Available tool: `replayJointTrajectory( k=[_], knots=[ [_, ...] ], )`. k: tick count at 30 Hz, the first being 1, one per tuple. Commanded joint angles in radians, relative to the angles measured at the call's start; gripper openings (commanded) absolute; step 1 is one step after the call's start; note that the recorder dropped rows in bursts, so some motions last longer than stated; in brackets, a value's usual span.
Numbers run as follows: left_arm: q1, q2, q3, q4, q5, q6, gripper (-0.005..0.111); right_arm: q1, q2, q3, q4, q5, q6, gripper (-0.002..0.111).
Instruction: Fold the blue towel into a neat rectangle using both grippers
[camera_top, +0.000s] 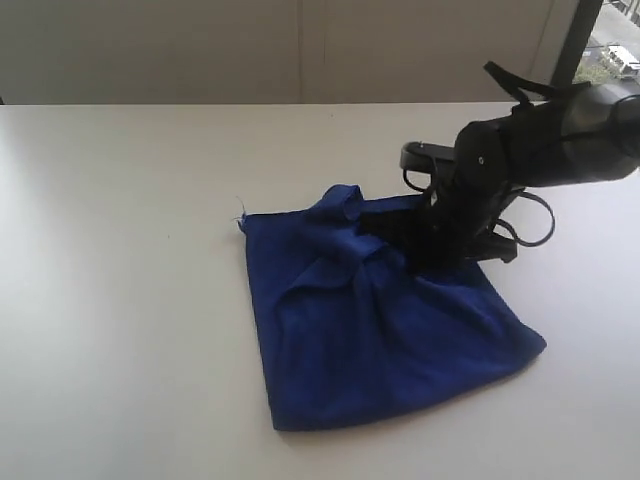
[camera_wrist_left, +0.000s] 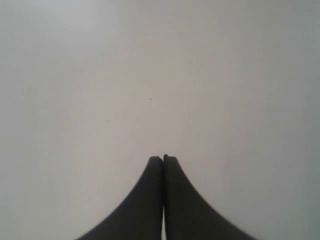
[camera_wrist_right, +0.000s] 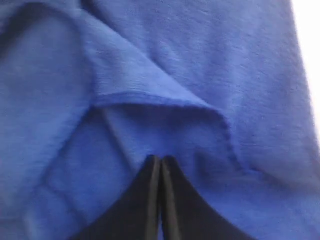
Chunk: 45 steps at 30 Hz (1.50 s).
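Ext. view: blue towel (camera_top: 390, 340) lies rumpled from centre to lower right on a white table (camera_top: 120, 300), w/ a ridge bunched at its upper edge. Right gripper (camera_wrist_right: 160, 159), upper right, has fingers pressed together against the cloth, none seen btwn them. Left gripper (camera_wrist_left: 163, 158) is pressed together over table only. Towel looks light, limp, non-slippery; prob. best pinched at corners.

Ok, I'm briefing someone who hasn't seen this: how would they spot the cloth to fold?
On the white table, look right of the middle, beneath the black arm. The blue towel lies there, the only coloured thing: deep blue, rumpled, a fold standing up beside the right hand.
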Motion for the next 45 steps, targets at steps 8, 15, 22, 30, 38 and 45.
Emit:
replayJointTrajectory(
  k=[8, 15, 22, 30, 38, 45],
  knots=[
    [0.0, -0.005, 0.008, -0.002, 0.005, -0.001, 0.0, 0.026, -0.132, -0.016, 0.006, 0.123, -0.368, 0.0],
    [0.0, -0.005, 0.008, -0.002, 0.005, -0.001, 0.0, 0.139, -0.092, -0.002, 0.129, 0.105, -0.541, 0.0],
    [0.0, -0.005, 0.008, -0.002, 0.005, -0.001, 0.0, 0.26, 0.007, -0.006, 0.146, 0.026, -0.48, 0.0],
    [0.0, -0.005, 0.008, -0.002, 0.005, -0.001, 0.0, 0.325, 0.146, -0.131, 0.177, -0.009, -0.401, 0.0],
    [0.0, -0.005, 0.008, -0.002, 0.005, -0.001, 0.0, 0.34, 0.173, -0.202, 0.192, 0.008, -0.353, 0.0],
    [0.0, -0.005, 0.008, -0.002, 0.005, -0.001, 0.0, 0.286, -0.03, -0.162, 0.158, 0.079, -0.353, 0.0]
  ],
)
